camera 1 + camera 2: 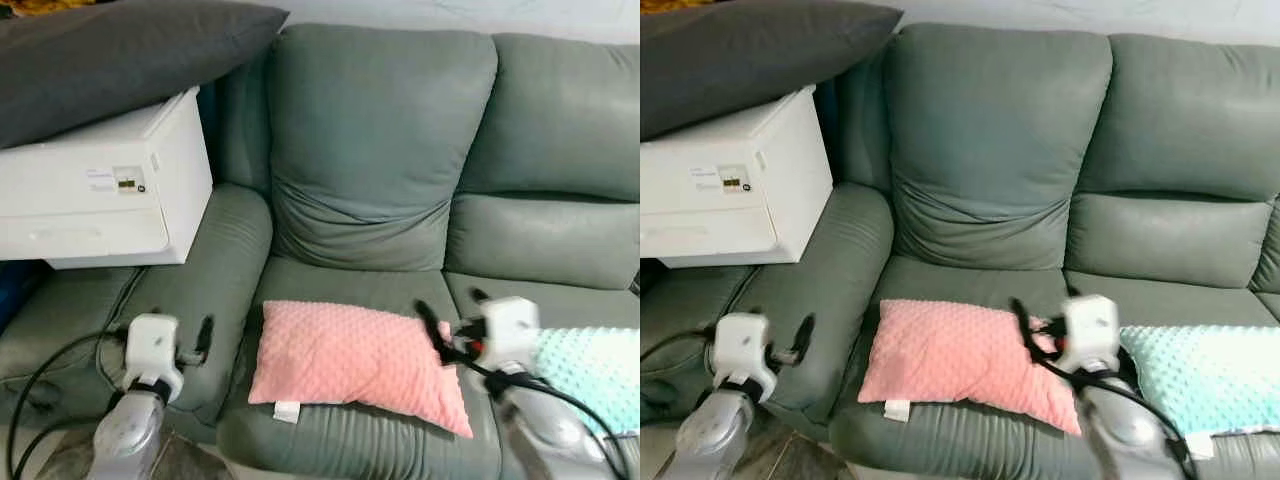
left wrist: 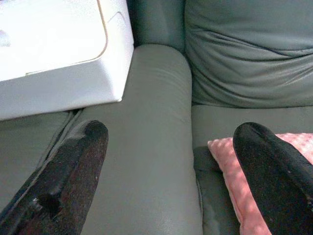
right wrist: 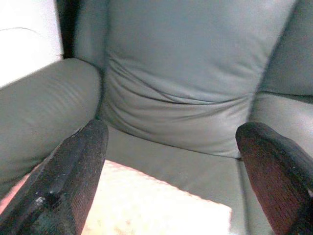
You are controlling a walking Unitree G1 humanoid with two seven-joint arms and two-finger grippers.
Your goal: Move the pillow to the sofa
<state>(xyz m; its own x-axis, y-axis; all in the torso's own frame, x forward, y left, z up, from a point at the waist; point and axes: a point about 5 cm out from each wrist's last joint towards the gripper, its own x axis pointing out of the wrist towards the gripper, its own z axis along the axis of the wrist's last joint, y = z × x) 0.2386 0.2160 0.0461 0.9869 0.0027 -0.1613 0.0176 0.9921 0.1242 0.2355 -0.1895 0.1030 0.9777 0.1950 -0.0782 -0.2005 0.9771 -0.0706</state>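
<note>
A pink dimpled pillow (image 1: 345,358) lies flat on the seat of the grey-green sofa (image 1: 375,140), its white tag at the front edge. My right gripper (image 1: 453,312) hovers open just above the pillow's right end. In the right wrist view its fingers (image 3: 78,166) stand wide apart with the pillow (image 3: 146,203) below them. My left gripper (image 1: 192,344) is open over the sofa's left armrest (image 1: 215,260), a short way left of the pillow. Its wrist view shows the pillow's corner (image 2: 230,161) beside one finger (image 2: 274,171).
A teal dimpled pillow (image 1: 592,372) lies on the seat to the right. A white printer-like box (image 1: 105,190) sits beyond the left armrest with a dark grey cushion (image 1: 110,50) on top. Black cables (image 1: 50,370) trail by the left arm.
</note>
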